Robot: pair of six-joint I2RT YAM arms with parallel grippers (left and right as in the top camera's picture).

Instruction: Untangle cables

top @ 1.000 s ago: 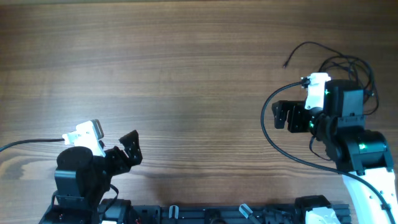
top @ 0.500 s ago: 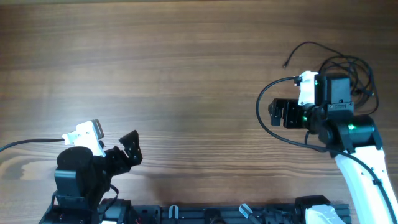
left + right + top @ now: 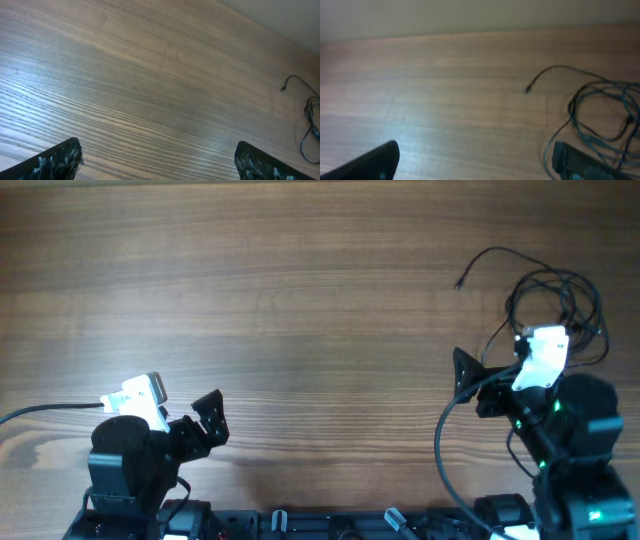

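Cables (image 3: pixel 553 298) sit in a loose tangle far right (one plug end (image 3: pixel 459 284) trails off left), just beyond the right gripper (image 3: pixel 470 383), which is spread wide and empty. Left gripper (image 3: pixel 208 418) is near left, also wide and empty. Cords look light, limp and snag-prone. Best hold is probably the free plug end or an outer loop.

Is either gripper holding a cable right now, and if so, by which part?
Nothing is held. The left gripper and right gripper are both open and empty; the cables lie loose on the table.
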